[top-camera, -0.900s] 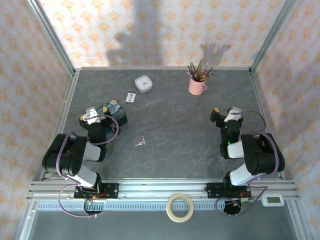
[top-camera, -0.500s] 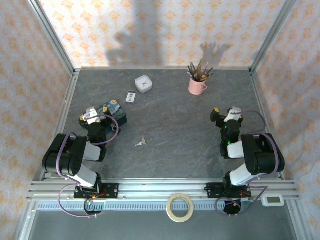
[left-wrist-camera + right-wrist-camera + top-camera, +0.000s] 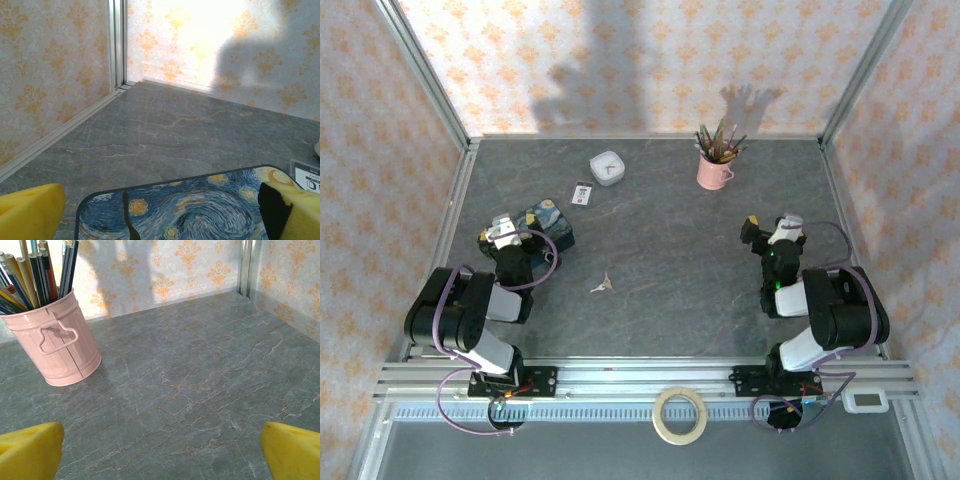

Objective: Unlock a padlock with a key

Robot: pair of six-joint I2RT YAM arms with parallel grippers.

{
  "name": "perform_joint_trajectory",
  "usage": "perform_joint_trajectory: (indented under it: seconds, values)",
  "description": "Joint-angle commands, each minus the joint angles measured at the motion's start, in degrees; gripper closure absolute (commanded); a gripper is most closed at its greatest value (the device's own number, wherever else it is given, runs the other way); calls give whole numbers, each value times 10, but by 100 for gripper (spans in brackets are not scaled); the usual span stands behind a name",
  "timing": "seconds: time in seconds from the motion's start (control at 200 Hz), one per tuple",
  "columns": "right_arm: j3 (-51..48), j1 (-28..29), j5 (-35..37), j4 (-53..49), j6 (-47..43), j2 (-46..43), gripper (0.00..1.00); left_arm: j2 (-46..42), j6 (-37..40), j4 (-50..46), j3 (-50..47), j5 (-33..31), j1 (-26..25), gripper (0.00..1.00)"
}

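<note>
Left gripper (image 3: 160, 220): hangs spread wide directly over the blue Starry Night box (image 3: 200, 205), with one yellow fingertip (image 3: 29, 210) over the painted lid and the other past its left end. Pinches nothing; cannot tell whether the pads touch the box.

Right gripper (image 3: 160, 455): sits far to the right of the box, across the grey tabletop (image 3: 670, 250). Stands spread just as wide above bare stone and holds nothing.

Key (image 3: 603, 285): lies on the tabletop to the right of the box and a little nearer the arm bases, well apart from both grippers. Shows as a tiny pale silvery speck in the top view; too small there to tell the padlock apart from it.

Small white-and-black card (image 3: 582, 193): rests just beyond the box, close to its far right corner.

White round item (image 3: 607, 167): farther back from the box, past the card.

Pink cup (image 3: 60, 347) full of pencils: stands upright far right of the box, toward the back wall, ahead of the right gripper.

Tape roll (image 3: 680, 415): lies well nearer than the box, in front of the arm bases.
</note>
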Motion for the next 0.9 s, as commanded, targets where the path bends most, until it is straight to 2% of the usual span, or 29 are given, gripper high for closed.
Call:
perform_joint_trajectory:
  seconds: [0.0,0.155,0.275,0.33,0.36,0.43,0.495,0.586,0.706,0.796,0.896]
  values:
    - [5,2,9,16,-1,-6,0,1,9,23,1,8,3,1]
    - [11,6,19,0,-2,-15,0,1,9,24,1,8,3,1]
    - [19,24,40,-52,-18,-66,0,-28,-1,1,-5,-4,3,1]
    - [22,39,63,-77,-25,-96,0,-30,12,34,-19,3,0,1]
    - [26,49,76,-98,-29,-112,0,-34,19,52,-23,-18,-9,1]
    - [52,62,94,-178,-2,-148,0,-84,23,-16,-14,-52,-24,1]
    - [84,72,83,-263,37,-172,2,-144,16,-127,13,-61,-33,1]
    - [120,98,58,-344,72,-190,4,-212,-41,-272,61,-68,-40,1]
    - [150,161,38,-401,106,-196,7,-256,-179,-357,82,-59,-43,1]
    - [173,212,6,-439,140,-187,12,-272,-278,-418,88,26,-44,4]
    - [209,275,-2,-502,168,-161,15,-278,-368,-420,70,115,-51,7]
